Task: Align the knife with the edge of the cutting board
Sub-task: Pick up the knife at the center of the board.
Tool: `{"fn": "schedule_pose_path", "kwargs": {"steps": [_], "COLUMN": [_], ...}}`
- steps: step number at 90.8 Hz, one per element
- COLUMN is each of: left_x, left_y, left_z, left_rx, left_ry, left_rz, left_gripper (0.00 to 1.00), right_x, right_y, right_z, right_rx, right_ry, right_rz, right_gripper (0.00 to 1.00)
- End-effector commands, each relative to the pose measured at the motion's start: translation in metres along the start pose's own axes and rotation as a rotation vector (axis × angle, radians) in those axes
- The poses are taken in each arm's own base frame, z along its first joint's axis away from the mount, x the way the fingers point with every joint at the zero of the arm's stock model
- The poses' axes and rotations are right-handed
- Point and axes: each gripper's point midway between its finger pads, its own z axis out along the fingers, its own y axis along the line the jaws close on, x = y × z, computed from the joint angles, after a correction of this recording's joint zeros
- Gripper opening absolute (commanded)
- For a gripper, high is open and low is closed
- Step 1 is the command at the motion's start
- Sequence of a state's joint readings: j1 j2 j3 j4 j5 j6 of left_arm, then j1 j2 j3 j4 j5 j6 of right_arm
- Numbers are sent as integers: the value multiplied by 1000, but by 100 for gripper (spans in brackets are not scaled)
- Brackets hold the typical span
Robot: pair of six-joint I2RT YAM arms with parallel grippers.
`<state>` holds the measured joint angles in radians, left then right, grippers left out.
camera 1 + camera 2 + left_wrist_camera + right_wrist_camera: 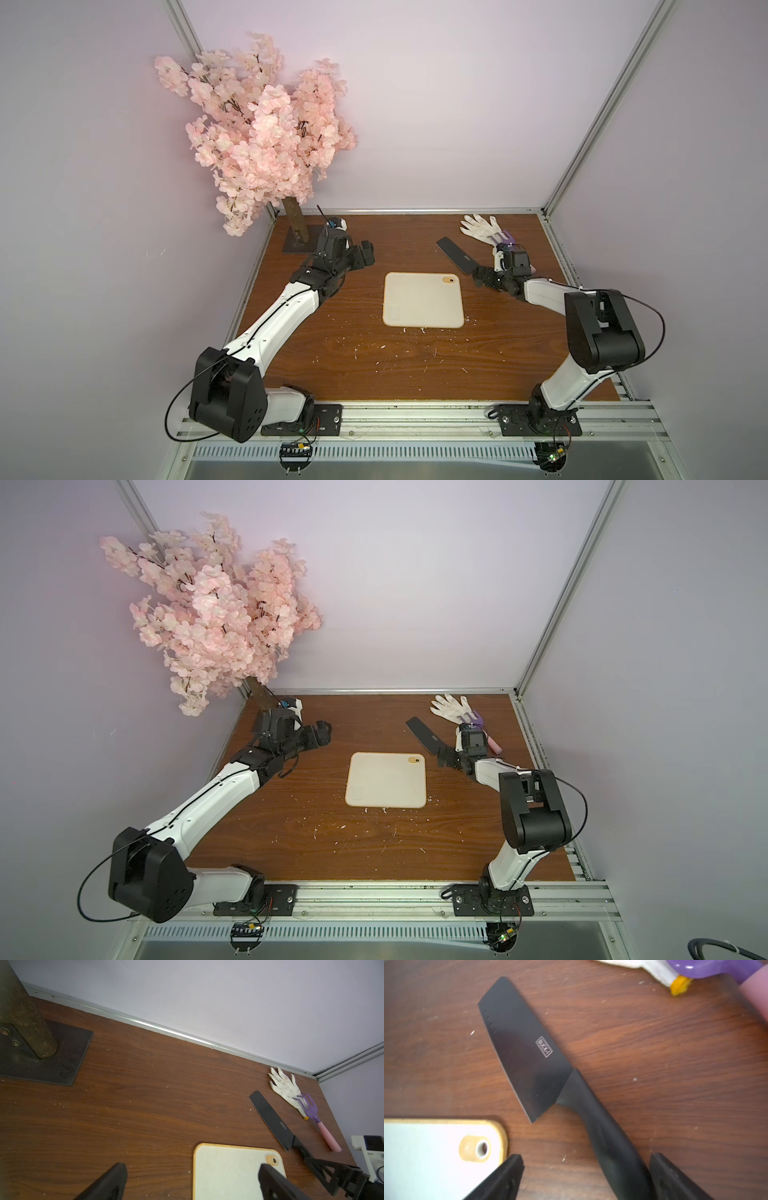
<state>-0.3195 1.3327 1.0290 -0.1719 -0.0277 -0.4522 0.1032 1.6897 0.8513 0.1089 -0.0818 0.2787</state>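
The all-black knife lies flat and slanted on the table, just past the far right corner of the cutting board. That corner has the orange-ringed hole. My right gripper is open and low over the table. The knife's handle runs between its fingers, close to one of them, with a wide gap to the other. My left gripper is open and empty, left of the board and raised.
A pink blossom tree stands on a dark base plate at the far left corner. A white glove and a purple fork with a pink handle lie at the far right, beyond the knife. Small white crumbs dot the wood.
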Motion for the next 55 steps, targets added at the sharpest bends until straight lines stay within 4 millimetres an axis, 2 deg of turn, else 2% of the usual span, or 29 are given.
{"fn": "schedule_pose_path", "kwargs": {"steps": [1, 27, 55], "left_x": [-2, -3, -1], "left_y": [3, 2, 0], "left_z": [1, 0, 1], "left_rx": [1, -1, 12], "left_ry": [3, -1, 7], "left_rz": [10, 16, 18], "left_gripper": [100, 100, 100], "right_x": [4, 16, 28], "right_y": [2, 0, -7], "right_z": [-7, -9, -14], "right_rx": [53, 114, 142], "right_ry": [-4, 23, 37], "right_rz": [-58, -90, -75], "right_gripper": [92, 76, 66]}}
